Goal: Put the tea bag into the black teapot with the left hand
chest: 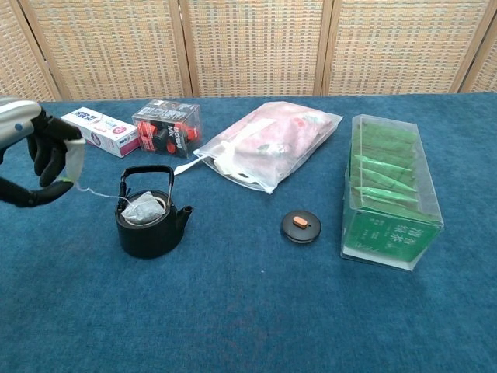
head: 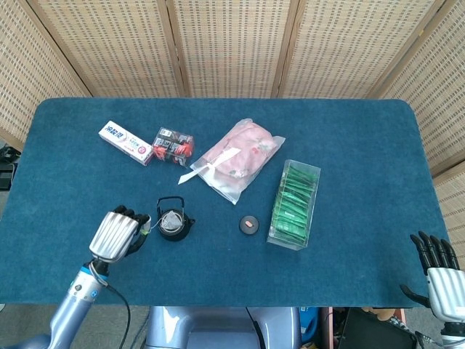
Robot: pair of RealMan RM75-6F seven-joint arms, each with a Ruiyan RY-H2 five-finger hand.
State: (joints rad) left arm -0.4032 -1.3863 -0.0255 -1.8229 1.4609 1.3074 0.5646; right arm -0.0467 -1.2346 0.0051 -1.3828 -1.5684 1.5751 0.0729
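The black teapot [chest: 148, 224] [head: 174, 220] stands open on the blue table, left of centre. The tea bag [chest: 142, 210] lies inside its mouth. A thin string runs from the bag to a white tag [chest: 74, 159] that my left hand [chest: 43, 159] [head: 115, 235] pinches, low and to the left of the teapot. The teapot's small black lid [chest: 300, 226] [head: 248, 225] with a red knob lies on the cloth to the right. My right hand [head: 438, 273] hangs off the table's near right corner, fingers apart, holding nothing.
A clear box of green tea sachets [chest: 392, 194] stands on the right. A pink plastic bag [chest: 268, 142] lies at centre back. Behind the teapot are a red-black packet [chest: 165, 127] and a white toothpaste box [chest: 97, 130].
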